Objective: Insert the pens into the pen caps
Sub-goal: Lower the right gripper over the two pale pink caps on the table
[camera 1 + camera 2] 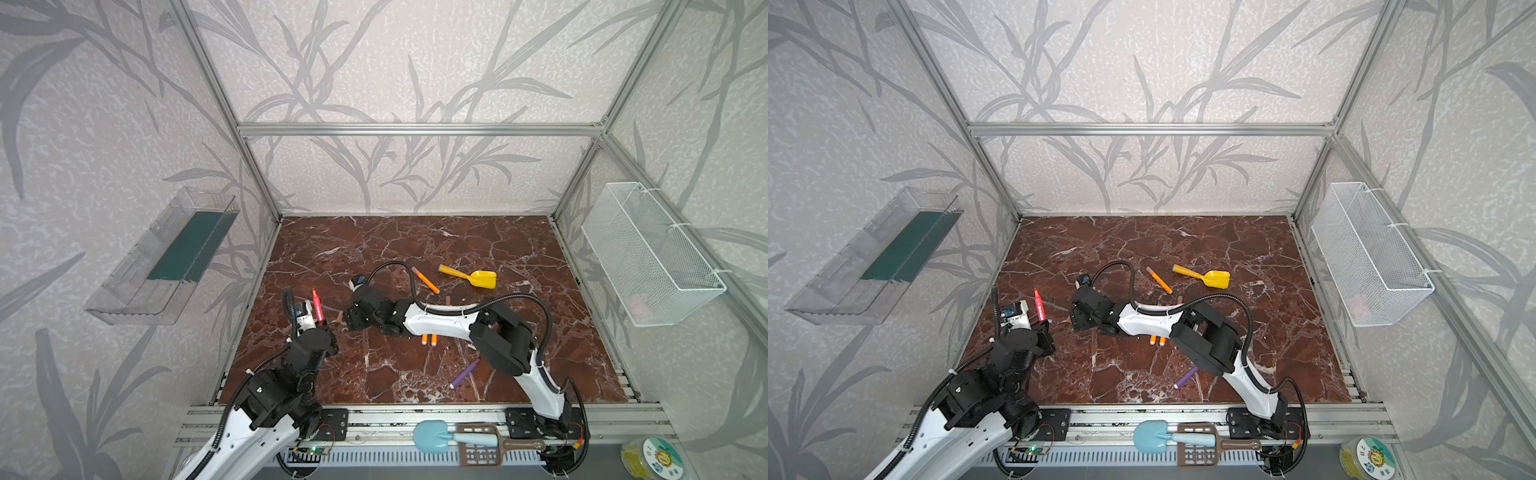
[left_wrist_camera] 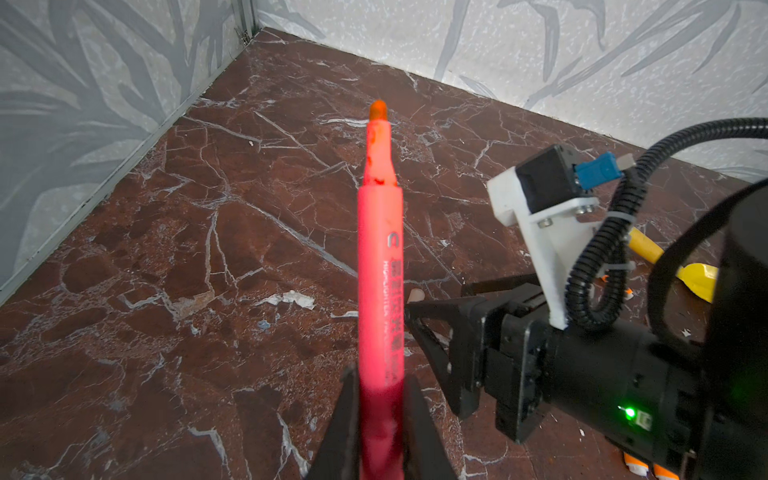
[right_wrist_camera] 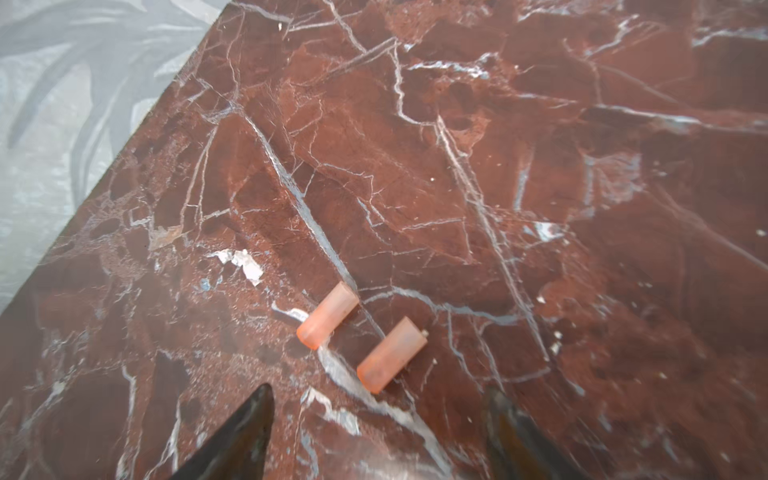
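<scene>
Risk starts at right jaws: spread wide, empty, tips low over counter (image 3: 540, 124) left of centre. Closer pen cap (image 3: 391, 354) lies just ahead of tips, not between them. Second pen cap (image 3: 327, 316) lies just beside it, parallel. Closing could catch both or send one rolling; round tubes likely squirt out.

Left jaws clamped on rear of red-pink pen (image 2: 380, 270) at counter's left edge, bare tip raised. Long overhang could pivot under push into cap.

Right arm (image 1: 436, 320) hangs over two orange pens (image 1: 429, 339); could sweep them.

Two pen caps (image 3: 327, 320) side by side on the table (image 3: 540, 166), apart, just ahead of the right fingers (image 3: 249, 428).
</scene>
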{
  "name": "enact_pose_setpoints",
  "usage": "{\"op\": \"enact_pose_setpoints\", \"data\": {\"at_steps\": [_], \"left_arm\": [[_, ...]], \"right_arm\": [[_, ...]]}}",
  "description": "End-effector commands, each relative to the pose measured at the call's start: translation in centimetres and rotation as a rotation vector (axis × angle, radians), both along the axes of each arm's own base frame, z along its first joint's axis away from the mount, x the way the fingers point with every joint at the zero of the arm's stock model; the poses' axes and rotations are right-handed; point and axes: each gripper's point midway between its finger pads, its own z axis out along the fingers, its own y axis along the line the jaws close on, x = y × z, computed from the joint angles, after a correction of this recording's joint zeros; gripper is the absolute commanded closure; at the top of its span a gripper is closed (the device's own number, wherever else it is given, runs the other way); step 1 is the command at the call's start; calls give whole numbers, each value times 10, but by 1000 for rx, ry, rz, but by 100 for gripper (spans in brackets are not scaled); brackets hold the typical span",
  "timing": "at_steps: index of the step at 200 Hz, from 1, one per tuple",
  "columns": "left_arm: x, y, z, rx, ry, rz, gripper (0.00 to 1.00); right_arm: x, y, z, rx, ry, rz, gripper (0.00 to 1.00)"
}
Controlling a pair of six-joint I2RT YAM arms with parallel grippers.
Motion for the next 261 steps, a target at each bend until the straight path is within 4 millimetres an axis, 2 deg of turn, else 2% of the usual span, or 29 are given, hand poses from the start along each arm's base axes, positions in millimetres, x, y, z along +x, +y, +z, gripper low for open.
{"op": "enact_pose_setpoints", "data": {"at_steps": [1,35,107,135,166,215,230,261], "left_arm": [[-2,8,-10,21,19,42,100],[-2,8,-11,17,18,40,100],[-1,6,-13,18,20,35,100],[-1,5,-14,18,19,29,100],[-1,5,-14,20,19,25,100],[0,3,-14,18,19,15,100],[0,2,-13,15,17,13,100],[-1,3,-14,13,17,16,100]], "right_arm": [[-2,-1,-21,-104,16,15,24],[-3,1,-34,-169,5,10,27],[-15,-34,-30,-213,-68,-51,36],[-17,-40,-28,-204,-88,-73,38],[-14,-46,-34,-216,-93,-101,38],[-15,-37,-39,-192,-70,-95,38],[-16,-31,-30,-161,-68,-87,37],[-15,-20,-4,-43,-112,-62,26]]}}
